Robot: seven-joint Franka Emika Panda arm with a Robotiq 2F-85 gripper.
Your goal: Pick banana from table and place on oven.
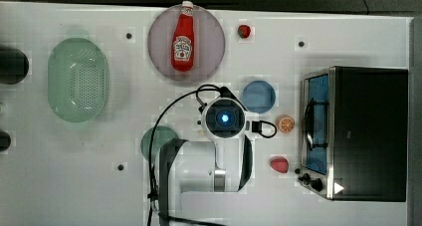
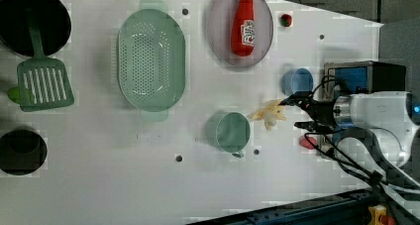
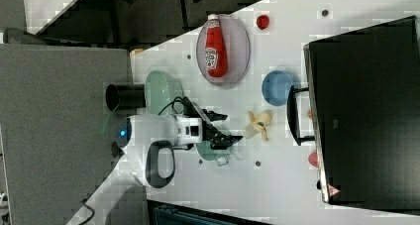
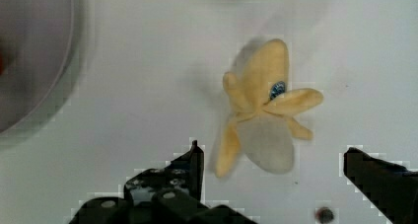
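Observation:
The banana point(image 2: 269, 114) is pale yellow with splayed peel flaps and lies on the white table point(image 1: 74, 161) between the green cup and the blue bowl. It also shows in the right view point(image 3: 260, 124) and in the wrist view point(image 4: 261, 115). My gripper point(image 2: 296, 112) hangs above the banana with its jaws open, one black finger on each side of the fruit's near end point(image 4: 273, 152), and nothing held. The oven point(image 1: 368, 131) stands at the top view's right, black top bare, glass door facing the arm.
A ketchup bottle point(image 1: 183, 37) lies on a grey plate. A blue bowl point(image 1: 259, 96), an orange slice point(image 1: 285, 123) and a red fruit point(image 1: 279, 164) sit between the arm and the oven. A green colander point(image 1: 78, 86) and a green cup point(image 2: 230, 131) lie further off.

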